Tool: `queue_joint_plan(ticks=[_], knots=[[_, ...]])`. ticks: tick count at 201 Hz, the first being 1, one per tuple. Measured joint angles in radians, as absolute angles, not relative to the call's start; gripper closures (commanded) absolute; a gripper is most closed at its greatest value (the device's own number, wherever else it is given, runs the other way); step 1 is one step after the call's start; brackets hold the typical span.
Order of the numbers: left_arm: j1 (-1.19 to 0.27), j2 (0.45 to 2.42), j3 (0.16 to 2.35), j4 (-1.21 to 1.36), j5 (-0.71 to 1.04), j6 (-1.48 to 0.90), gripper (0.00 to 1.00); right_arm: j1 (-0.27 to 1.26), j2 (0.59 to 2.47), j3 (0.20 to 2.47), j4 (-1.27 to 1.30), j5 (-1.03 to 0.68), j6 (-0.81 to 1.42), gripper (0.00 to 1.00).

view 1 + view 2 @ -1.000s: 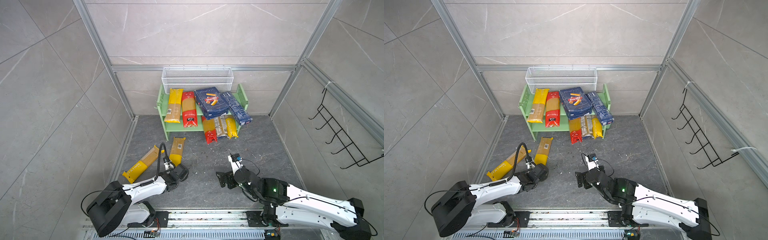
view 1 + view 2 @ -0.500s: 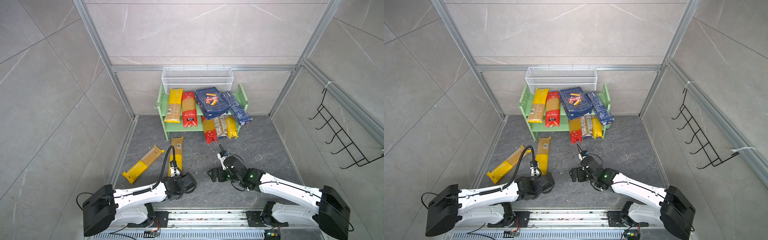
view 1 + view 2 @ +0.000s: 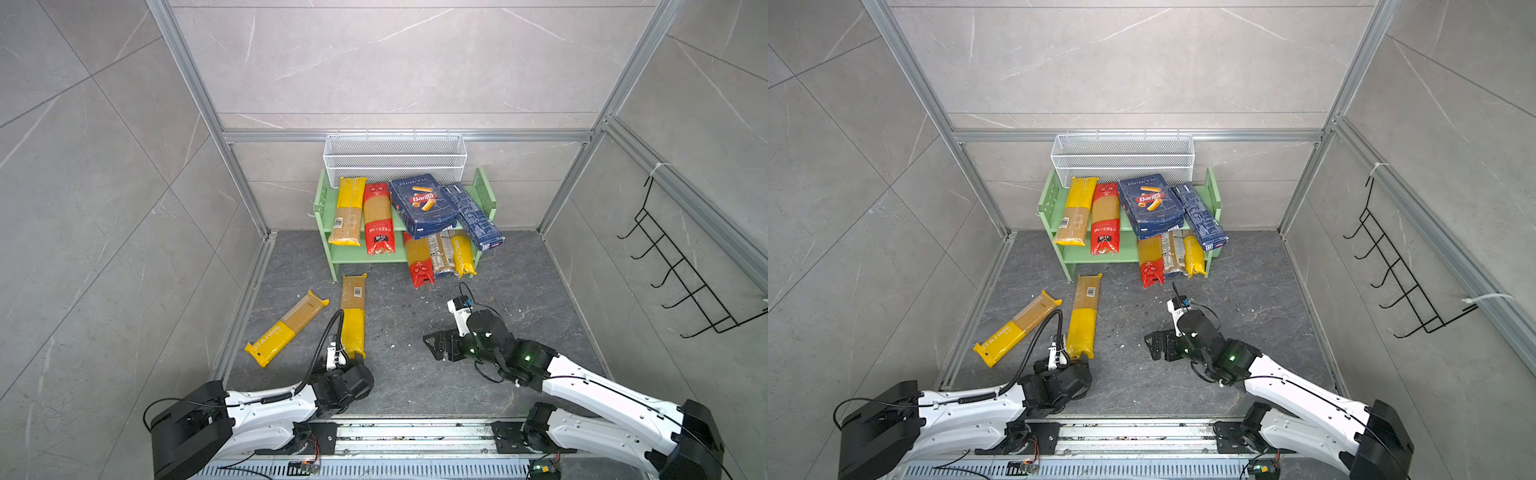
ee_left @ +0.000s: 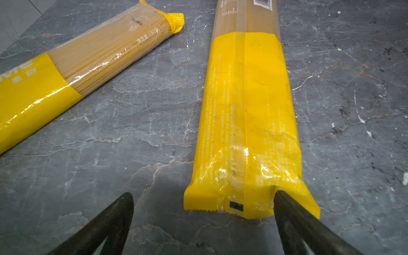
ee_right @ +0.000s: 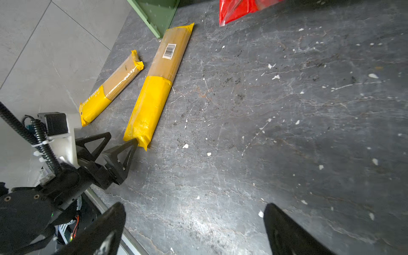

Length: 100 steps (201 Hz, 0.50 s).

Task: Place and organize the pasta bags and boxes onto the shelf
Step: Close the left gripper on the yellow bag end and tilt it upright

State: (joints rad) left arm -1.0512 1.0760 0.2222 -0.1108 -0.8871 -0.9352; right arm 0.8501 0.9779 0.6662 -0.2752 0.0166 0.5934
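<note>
Left pincer [image 4: 203, 193] wide open, against yellow bag [image 4: 247, 110]

The light green shelf [image 3: 361, 257] bears a dark blue Barilla box [image 3: 424, 205] with a red logo, a red spaghetti bag [image 3: 378, 220] and a yellow-topped bag [image 3: 348, 212]. In front of the shelf, a half-yellow, half-clear barcode bag [image 3: 353, 316] lies on the dark grey veined floor [image 3: 415, 390].
</note>
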Motion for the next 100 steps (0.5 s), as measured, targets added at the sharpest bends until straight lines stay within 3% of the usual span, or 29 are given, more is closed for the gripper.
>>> queue_joint_plan(ticks=[100], knots=[[-0.912,1.306,0.211,0.309,-0.731,-0.750,0.00,0.848,0.933,0.666,-0.392,0.065,0.590,0.00]])
